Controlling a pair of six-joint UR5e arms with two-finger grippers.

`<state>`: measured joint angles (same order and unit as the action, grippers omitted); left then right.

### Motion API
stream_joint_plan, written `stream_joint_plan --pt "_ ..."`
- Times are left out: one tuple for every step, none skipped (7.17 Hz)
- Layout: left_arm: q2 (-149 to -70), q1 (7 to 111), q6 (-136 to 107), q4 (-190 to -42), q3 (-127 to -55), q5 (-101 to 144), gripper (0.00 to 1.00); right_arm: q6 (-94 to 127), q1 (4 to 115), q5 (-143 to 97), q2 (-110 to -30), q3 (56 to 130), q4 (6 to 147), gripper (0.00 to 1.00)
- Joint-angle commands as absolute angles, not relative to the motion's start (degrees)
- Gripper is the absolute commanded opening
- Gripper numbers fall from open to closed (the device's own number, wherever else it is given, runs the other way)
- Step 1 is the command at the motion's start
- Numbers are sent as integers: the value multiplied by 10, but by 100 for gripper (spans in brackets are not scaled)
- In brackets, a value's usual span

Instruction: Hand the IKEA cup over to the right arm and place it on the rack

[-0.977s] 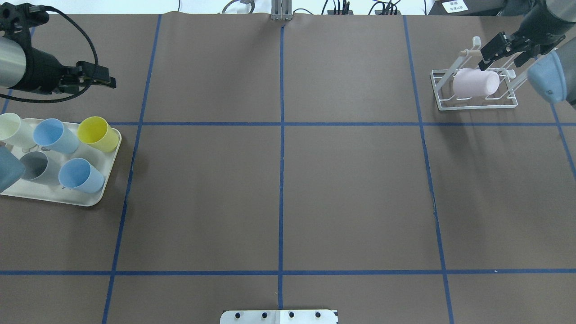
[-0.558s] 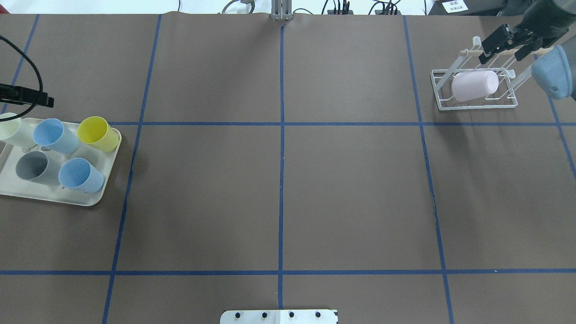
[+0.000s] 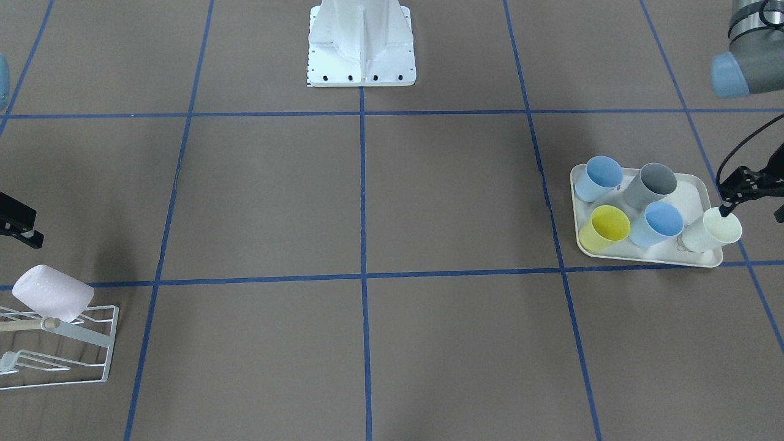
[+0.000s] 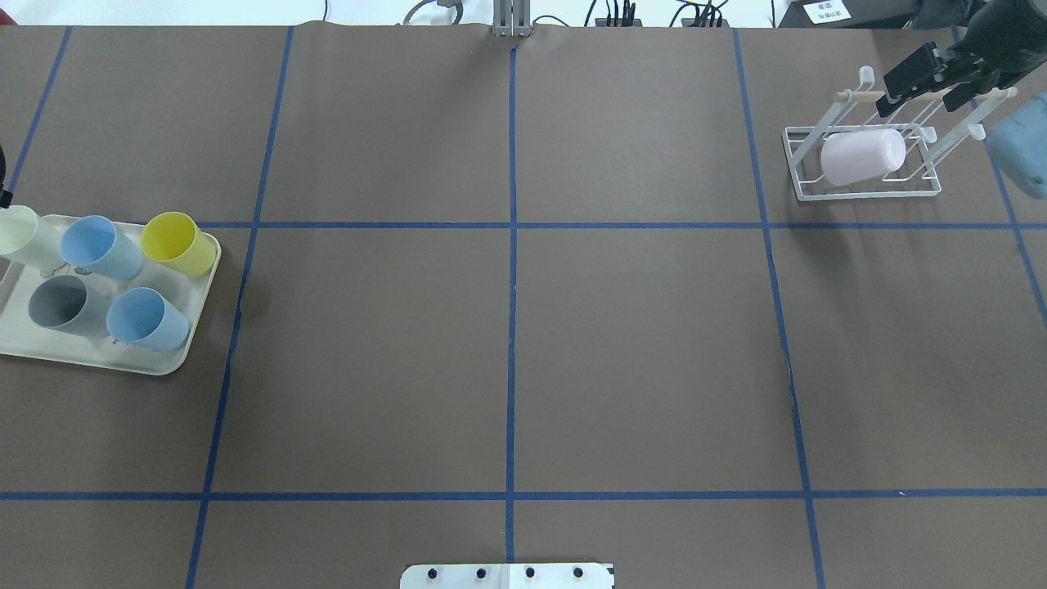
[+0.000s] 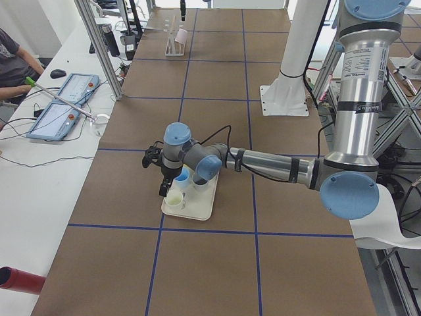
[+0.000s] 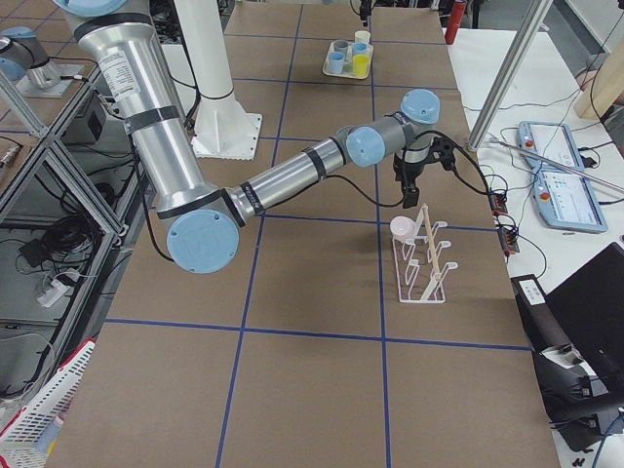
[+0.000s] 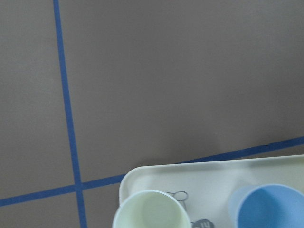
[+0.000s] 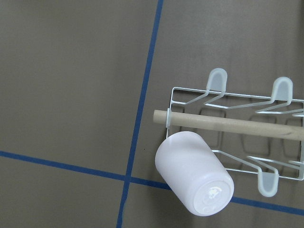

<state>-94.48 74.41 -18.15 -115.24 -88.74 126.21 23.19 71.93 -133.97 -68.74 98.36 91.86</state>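
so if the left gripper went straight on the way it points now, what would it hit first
Probably the cream cup at the corner of the tray: the left gripper points down, right at its rim. Depth is hard to judge, so it may already touch.

Silver-grey tubular arms (image 6: 146,107) bear light-blue joint caps (image 6: 200,242) and black cables (image 3: 746,139).
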Motion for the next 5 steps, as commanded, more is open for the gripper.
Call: stream_joint_plan --pt "-1000 802 -137 -1148 -785 1350 100 236 719 -1345 -692 991 917 98" --pt "-1007 802 -142 -1147 -771 1350 100 236 717 -1345 -692 991 917 98" --pt "-1031 802 -146 -1148 -727 1350 100 236 715 -1344 -692 991 917 98" --pt "-1042 802 -146 -1151 -709 1350 99 236 715 -1344 -693 991 916 98" --pt "-1042 799 -147 -1149 -711 1352 98 236 713 -1345 -695 991 915 98"
